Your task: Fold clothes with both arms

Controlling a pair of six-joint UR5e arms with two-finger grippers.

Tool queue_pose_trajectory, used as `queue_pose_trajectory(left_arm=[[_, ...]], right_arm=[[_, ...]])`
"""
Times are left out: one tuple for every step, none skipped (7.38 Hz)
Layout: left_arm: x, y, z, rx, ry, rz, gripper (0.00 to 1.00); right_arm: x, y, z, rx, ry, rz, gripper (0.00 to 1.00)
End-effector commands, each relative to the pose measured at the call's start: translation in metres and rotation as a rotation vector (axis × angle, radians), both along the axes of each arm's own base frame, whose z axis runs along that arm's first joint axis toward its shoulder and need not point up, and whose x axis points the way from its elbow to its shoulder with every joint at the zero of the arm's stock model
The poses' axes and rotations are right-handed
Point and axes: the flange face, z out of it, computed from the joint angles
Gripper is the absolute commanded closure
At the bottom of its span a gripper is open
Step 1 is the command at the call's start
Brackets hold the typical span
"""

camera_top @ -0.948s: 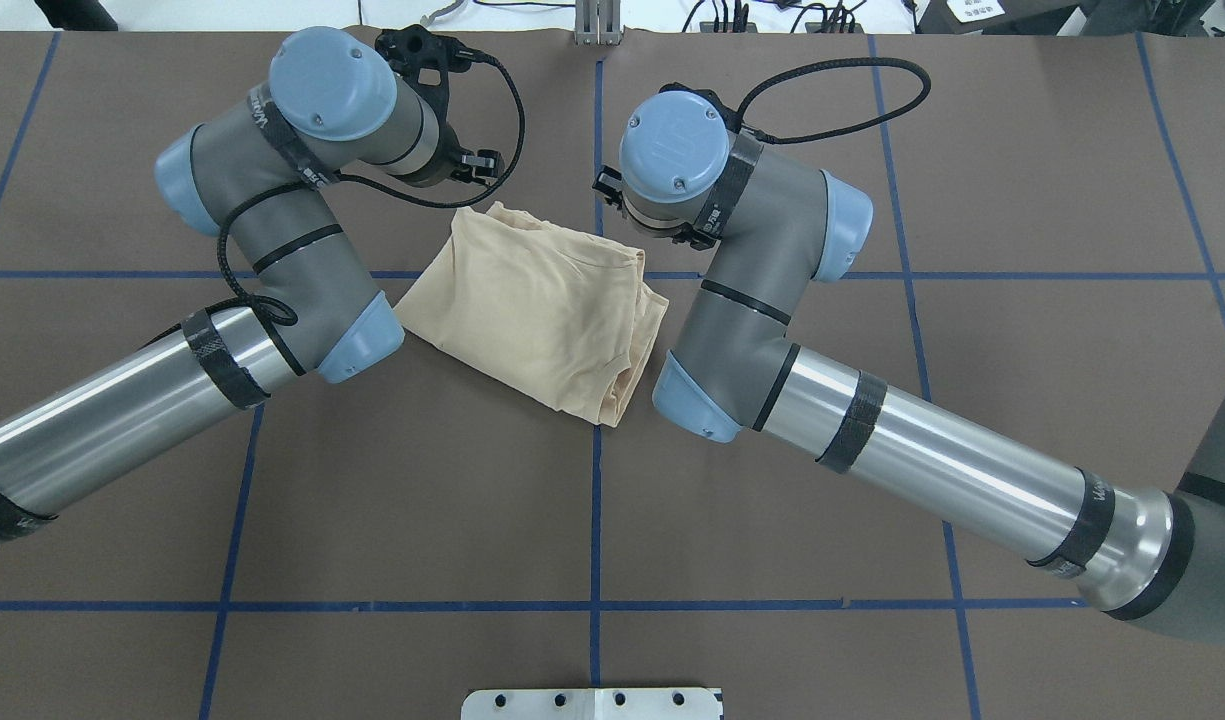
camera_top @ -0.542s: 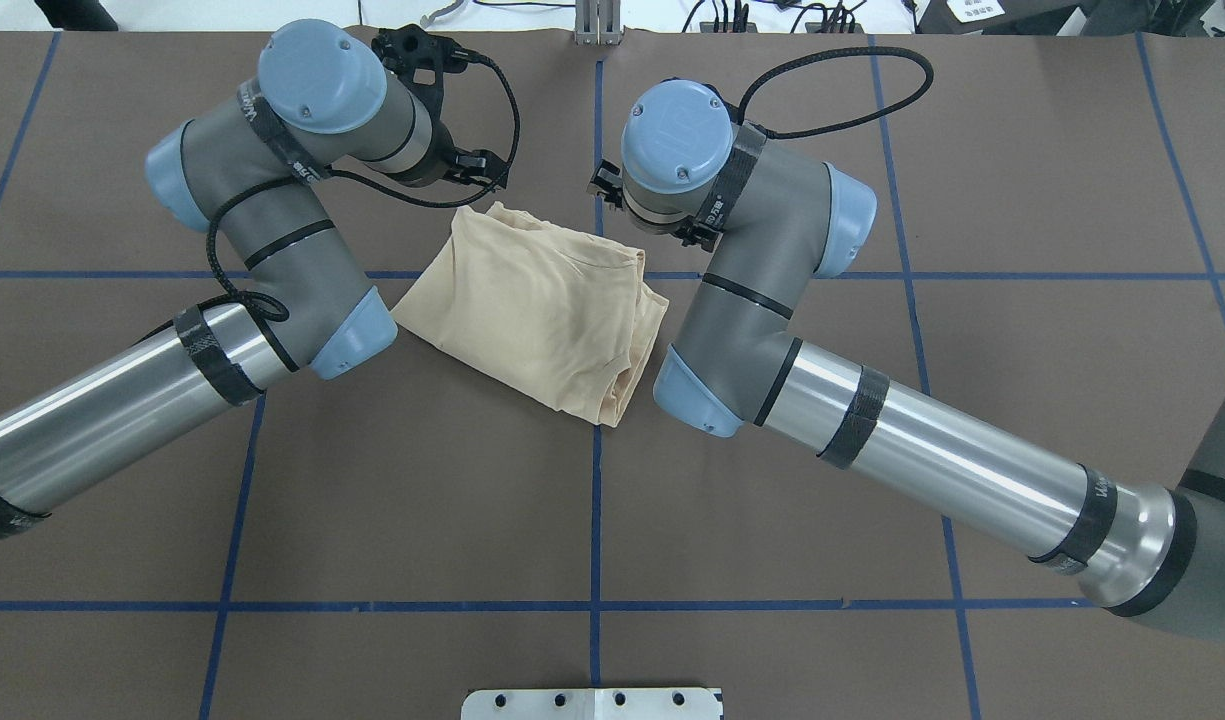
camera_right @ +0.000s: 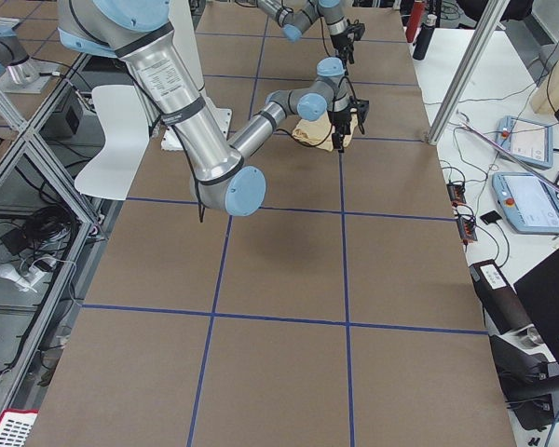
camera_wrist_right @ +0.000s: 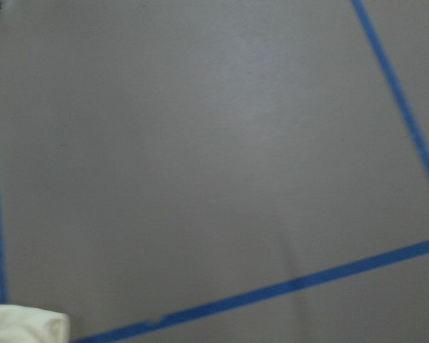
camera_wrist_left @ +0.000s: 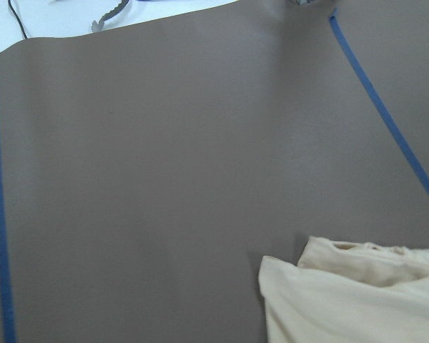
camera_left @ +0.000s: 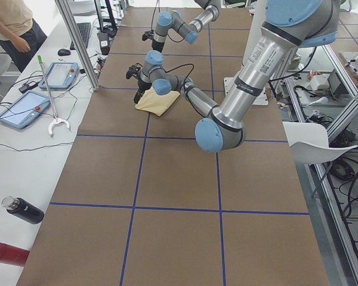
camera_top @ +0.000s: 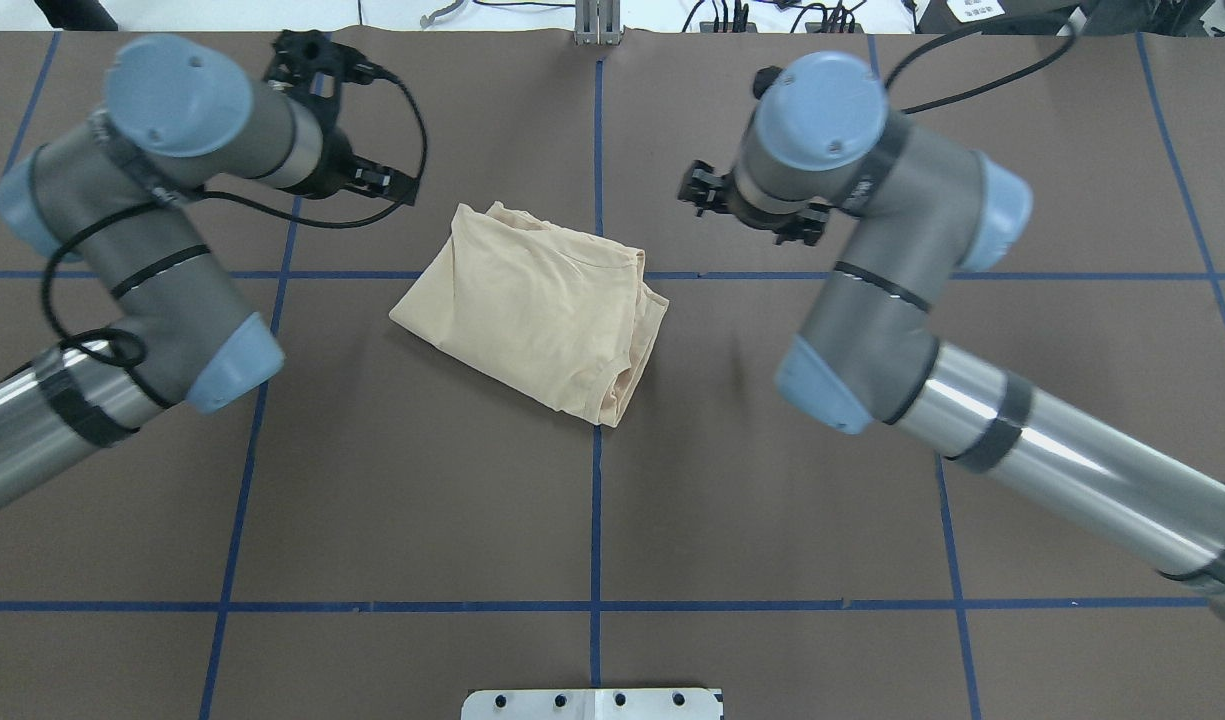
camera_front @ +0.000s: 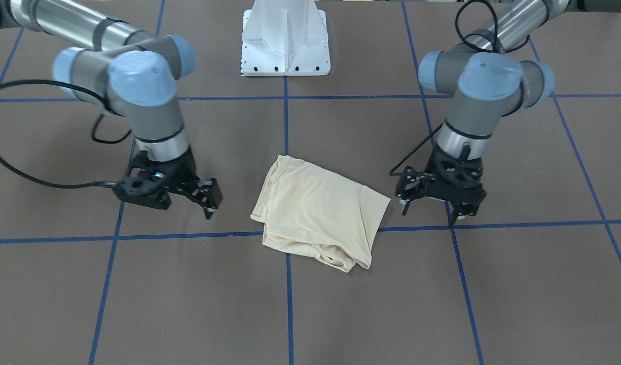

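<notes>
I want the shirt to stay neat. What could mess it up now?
The folded cream-yellow shirt has bunched, loose layers along one edge, and nothing holds them, so it might slump open. The black left gripper hangs close beside the shirt's corner; a low sweep could snag and drag it.

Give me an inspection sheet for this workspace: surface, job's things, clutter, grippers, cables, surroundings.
Surface: brown table cover with a blue tape grid, flat.
Job's things: cream shirt folded into a compact bundle near the centre, lying loose.
Clutter: nothing seen on the cover.
Grippers: left gripper and right gripper hang on either side of the shirt, apart from it, holding nothing; fingers wide open.
Cables: black cables loop at each wrist, off the shirt.
Surroundings: side bench with tablets and bottles; a person standing; a white chair.
</notes>
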Motion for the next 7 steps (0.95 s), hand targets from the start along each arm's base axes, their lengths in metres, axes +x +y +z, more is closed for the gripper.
queue_pose_trajectory(left_arm=[[-0.13, 0.017, 0.068, 0.086, -0.13, 0.075, 0.0], [-0.201, 0.021, 0.109, 0.119, -0.184, 0.135, 0.0], [-0.27, 0.032, 0.144, 0.146, -0.234, 0.163, 0.0], [-0.32, 0.057, 0.184, 0.09, -0.229, 0.153, 0.0], [-0.357, 0.072, 0.212, 0.026, -0.248, 0.089, 0.0], [-0.363, 0.087, 0.247, -0.055, -0.253, 0.088, 0.0], [-0.399, 0.103, 0.274, -0.097, -0.261, 0.048, 0.0]], right_arm=[[0.188, 0.04, 0.114, 0.033, 0.071, -0.212, 0.0], [0.269, 0.052, 0.17, 0.062, 0.086, -0.302, 0.0], [0.328, 0.074, 0.218, 0.084, 0.112, -0.36, 0.0], [0.373, 0.098, 0.253, 0.1, 0.128, -0.398, 0.0], [0.4, 0.128, 0.288, 0.089, 0.107, -0.432, 0.0], [0.413, 0.172, 0.325, 0.03, 0.061, -0.448, 0.0], [0.415, 0.188, 0.336, 0.008, 0.041, -0.453, 0.0]])
